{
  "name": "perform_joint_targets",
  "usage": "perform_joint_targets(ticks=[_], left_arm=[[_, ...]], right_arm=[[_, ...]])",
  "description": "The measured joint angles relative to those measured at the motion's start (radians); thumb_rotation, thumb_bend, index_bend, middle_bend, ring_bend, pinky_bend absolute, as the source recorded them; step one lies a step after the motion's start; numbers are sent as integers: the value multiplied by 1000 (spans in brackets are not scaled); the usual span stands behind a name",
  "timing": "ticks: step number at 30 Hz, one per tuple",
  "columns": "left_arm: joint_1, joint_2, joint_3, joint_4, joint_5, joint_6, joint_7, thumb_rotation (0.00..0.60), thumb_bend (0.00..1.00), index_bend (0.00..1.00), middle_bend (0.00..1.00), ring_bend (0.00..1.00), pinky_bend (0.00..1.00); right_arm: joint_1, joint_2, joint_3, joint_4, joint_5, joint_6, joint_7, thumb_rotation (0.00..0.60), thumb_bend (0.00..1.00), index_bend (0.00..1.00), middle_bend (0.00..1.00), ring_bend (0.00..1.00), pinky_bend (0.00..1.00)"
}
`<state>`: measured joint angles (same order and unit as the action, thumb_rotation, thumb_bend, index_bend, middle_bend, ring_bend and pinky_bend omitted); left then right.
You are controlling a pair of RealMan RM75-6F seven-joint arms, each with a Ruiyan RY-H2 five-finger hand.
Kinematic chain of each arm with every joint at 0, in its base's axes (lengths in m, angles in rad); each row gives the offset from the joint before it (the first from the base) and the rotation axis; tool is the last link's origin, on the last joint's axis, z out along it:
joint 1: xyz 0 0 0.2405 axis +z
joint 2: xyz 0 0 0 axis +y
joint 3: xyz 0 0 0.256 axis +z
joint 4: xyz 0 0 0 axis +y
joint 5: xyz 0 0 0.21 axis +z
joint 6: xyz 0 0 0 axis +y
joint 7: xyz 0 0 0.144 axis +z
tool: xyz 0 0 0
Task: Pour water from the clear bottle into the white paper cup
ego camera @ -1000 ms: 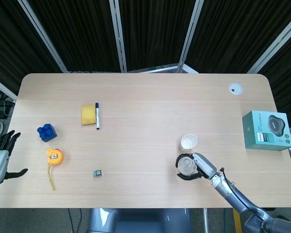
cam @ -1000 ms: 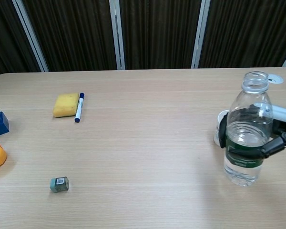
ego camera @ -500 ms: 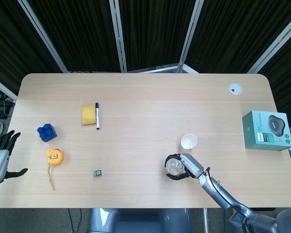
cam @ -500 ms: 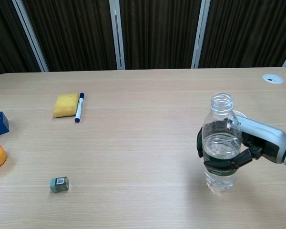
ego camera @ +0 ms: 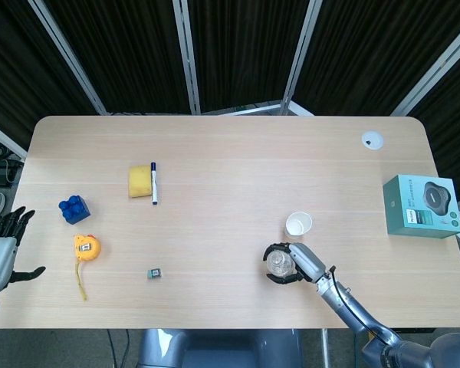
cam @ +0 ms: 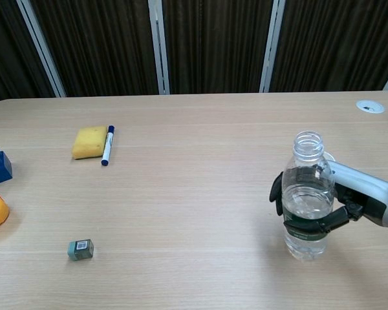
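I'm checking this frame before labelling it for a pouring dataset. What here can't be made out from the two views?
- White paper cup: in the chest view the clear bottle hides nearly all of it.
- Whether the bottle rests on the table or is lifted: neither view settles it.
- Left hand: cut off by the head view's left edge, absent from the chest view.
- Print on the small grey-green block: too small.

one clear bottle [cam: 306,194], one white paper cup [ego camera: 298,224], one yellow sponge [ego camera: 140,181], one marker [ego camera: 154,182], one blue brick [ego camera: 74,208], one tape measure [ego camera: 85,248], one small green block [ego camera: 155,273], one teal box [ego camera: 421,205], two hands: right hand [ego camera: 300,262], left hand [ego camera: 0,251]
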<state>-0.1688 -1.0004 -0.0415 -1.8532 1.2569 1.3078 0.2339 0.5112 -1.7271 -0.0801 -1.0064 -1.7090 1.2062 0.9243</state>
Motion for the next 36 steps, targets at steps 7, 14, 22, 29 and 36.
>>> perform_joint_targets(ticks=[7, 14, 22, 29, 36], left_arm=[[2, 2, 6, -7, 7, 0, -4, 600, 0, 0, 0, 0, 0], [1, 5, 9, -10, 11, -3, -6, 600, 0, 3, 0, 0, 0], [0, 8, 12, -16, 15, -6, -11, 600, 0, 4, 0, 0, 0], [1, 13, 16, -18, 19, -8, -14, 600, 0, 4, 0, 0, 0], [3, 19, 19, -22, 30, -5, -25, 600, 0, 4, 0, 0, 0]], right_arm=[[-4, 14, -25, 10, -11, 15, 27, 600, 181, 165, 356, 280, 286], [-11, 49, -51, 0, -17, 25, 65, 600, 118, 130, 292, 216, 240], [-10, 81, -65, -16, -17, 19, 52, 600, 46, 64, 193, 123, 169], [-9, 125, -77, -54, -23, 27, 57, 600, 43, 0, 9, 2, 31], [-9, 182, -105, -88, -48, 47, 58, 600, 43, 0, 0, 0, 14]])
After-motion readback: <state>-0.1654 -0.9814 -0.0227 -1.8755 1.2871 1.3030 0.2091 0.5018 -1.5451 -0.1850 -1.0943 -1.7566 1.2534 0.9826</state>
